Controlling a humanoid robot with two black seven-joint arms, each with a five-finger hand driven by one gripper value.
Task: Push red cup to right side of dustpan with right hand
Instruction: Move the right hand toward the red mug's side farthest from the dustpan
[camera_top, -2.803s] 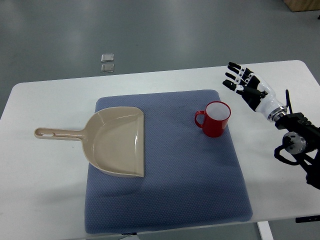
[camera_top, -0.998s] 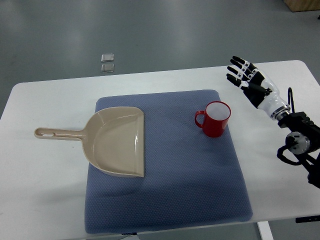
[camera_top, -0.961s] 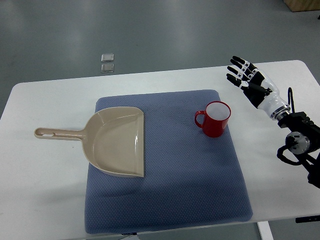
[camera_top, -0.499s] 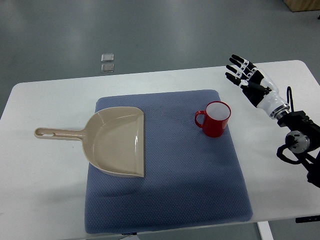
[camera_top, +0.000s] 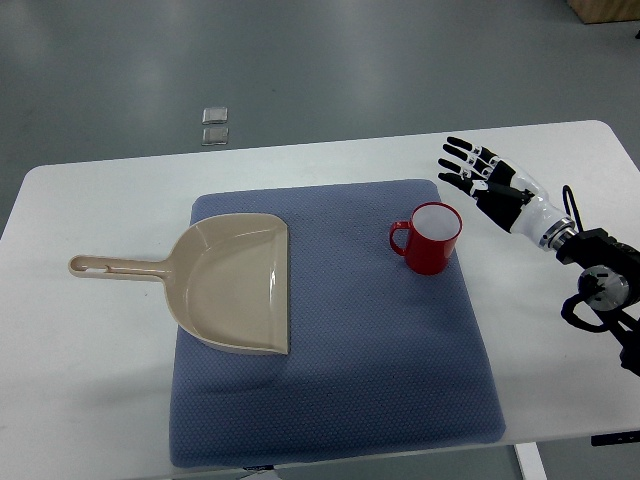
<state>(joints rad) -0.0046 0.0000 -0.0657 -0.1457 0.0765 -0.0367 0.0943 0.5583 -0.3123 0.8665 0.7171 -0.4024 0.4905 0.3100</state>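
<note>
The red cup (camera_top: 431, 240) stands upright on the blue mat (camera_top: 335, 330), toward the mat's 1 o'clock corner, with its handle pointing to 9 o'clock. Its white inside looks empty. The beige dustpan (camera_top: 232, 283) lies flat on the mat's 9 o'clock side, its scoop empty and its straight open edge facing 3 o'clock toward the cup. Its long handle reaches off the mat to 9 o'clock over the white tabletop (camera_top: 90, 370). The cup and the dustpan are well apart, with only bare mat between them.

The right hand (camera_top: 485, 180) comes in from the picture's right edge and sits at about 2 o'clock from the cup, near it but not touching. Its fingers (camera_top: 458, 165) are spread and released, grasping nothing, with the fingertips pointing to about 10 o'clock over the tabletop just off the mat's corner. Nothing stands between the hand and the cup.

On the grey floor beyond the tabletop, at 12 o'clock from the dustpan, lie two small pale squares (camera_top: 214, 125), one just behind the other.
</note>
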